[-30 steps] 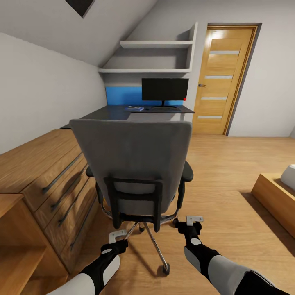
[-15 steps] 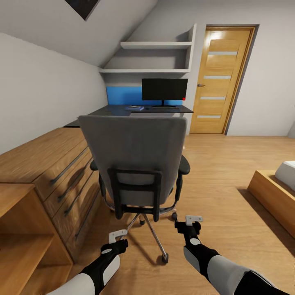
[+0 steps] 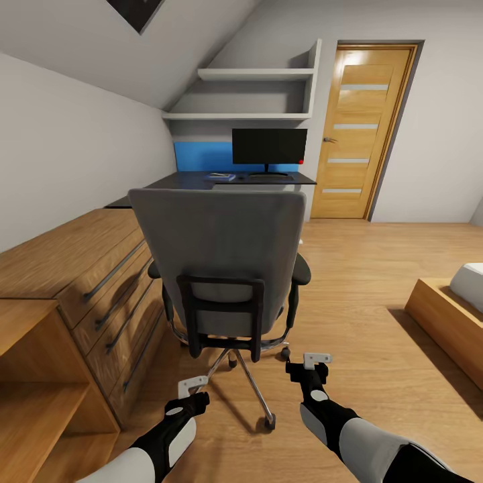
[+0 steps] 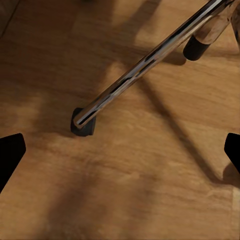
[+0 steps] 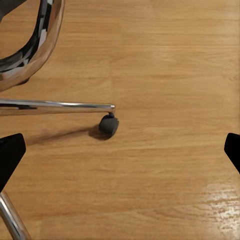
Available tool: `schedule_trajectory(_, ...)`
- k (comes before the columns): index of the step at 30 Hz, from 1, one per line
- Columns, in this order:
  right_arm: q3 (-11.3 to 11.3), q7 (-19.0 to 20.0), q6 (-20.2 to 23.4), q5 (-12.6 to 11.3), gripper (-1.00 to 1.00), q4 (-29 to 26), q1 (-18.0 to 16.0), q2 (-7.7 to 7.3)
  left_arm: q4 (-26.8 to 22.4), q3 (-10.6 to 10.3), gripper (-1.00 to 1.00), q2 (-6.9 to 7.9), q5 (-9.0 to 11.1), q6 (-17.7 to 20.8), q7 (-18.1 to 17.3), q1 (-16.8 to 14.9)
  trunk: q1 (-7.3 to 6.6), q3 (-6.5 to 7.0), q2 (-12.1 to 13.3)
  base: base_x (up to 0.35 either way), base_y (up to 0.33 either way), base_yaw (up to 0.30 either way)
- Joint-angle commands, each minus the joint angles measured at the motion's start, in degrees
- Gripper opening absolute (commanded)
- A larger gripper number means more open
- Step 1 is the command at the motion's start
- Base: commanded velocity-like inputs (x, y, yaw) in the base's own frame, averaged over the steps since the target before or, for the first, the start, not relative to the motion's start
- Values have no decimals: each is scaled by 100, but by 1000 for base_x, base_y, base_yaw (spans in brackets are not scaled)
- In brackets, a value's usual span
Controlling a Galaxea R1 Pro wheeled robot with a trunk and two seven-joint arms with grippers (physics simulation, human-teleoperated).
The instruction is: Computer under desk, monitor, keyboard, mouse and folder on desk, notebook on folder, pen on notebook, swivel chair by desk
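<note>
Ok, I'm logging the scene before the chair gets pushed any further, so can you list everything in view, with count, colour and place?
swivel chair: one, grey with a chrome base, back toward the camera, between robot and desk
desk: one, black top, beyond the chair
monitor: one, black, on the desk
keyboard: one, dark, in front of the monitor
folder: one, blue, on the desk left of the keyboard, something pale on it
dresser: one, light wood, along the left wall
shelves: two, white, above the desk
door: one, wooden, shut, right of the desk
left gripper: one, open, low behind the chair
right gripper: one, open, low behind the chair
</note>
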Motion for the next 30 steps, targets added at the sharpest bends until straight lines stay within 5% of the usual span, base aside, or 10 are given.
schedule_trajectory(1, 49, -25, -17, -44, 100, 2, -4, 0, -4, -49, 100, 3, 49, -4, 37, -3, -1, -5, -2, 0, 0, 0)
schedule_trajectory(30, 57, -24, -17, -44, 100, 2, -3, 0, 3, -51, 100, 1, 57, -4, 37, -3, -1, -5, -2, 0, 85, 0)
